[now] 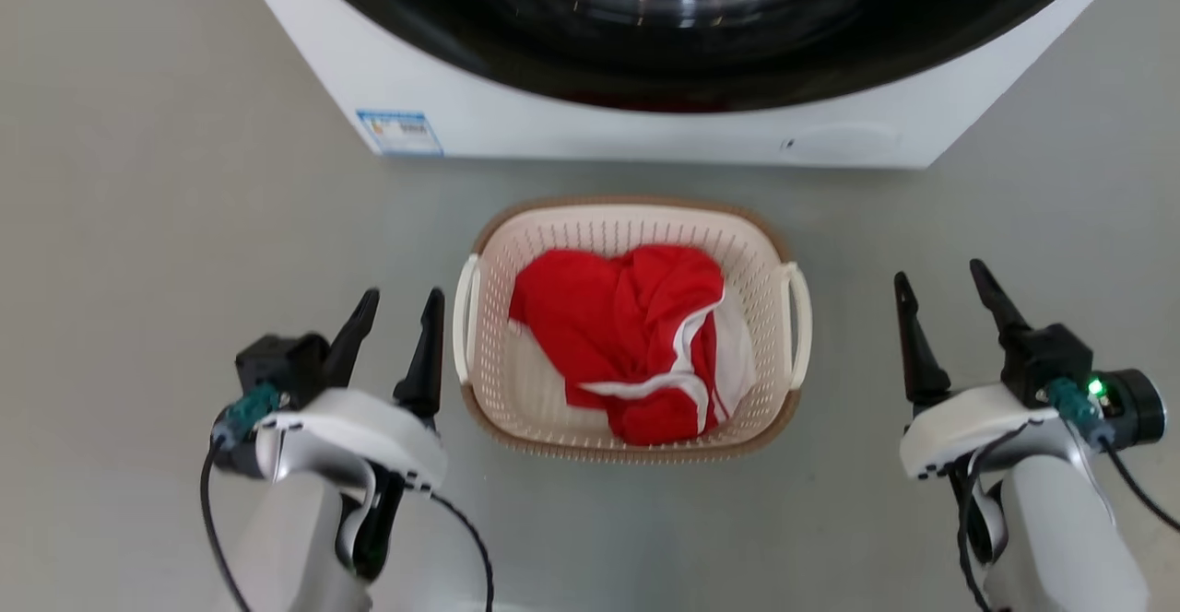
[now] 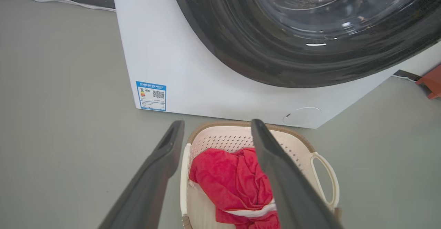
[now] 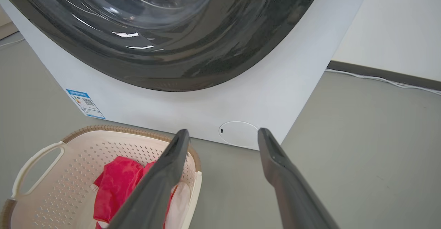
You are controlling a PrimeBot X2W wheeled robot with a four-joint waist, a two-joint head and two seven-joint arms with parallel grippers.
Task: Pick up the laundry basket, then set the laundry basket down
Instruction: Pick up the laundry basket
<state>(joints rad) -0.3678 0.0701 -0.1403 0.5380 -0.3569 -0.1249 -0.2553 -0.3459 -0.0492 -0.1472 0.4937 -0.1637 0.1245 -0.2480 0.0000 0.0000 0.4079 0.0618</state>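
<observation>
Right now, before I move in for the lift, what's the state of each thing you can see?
laundry basket: upright on the floor, not held.
red garment: bunched inside the basket.
washing machine door: looks shut.
left claw: open, empty, close beside the basket.
right claw: open, empty, well clear of the basket.
</observation>
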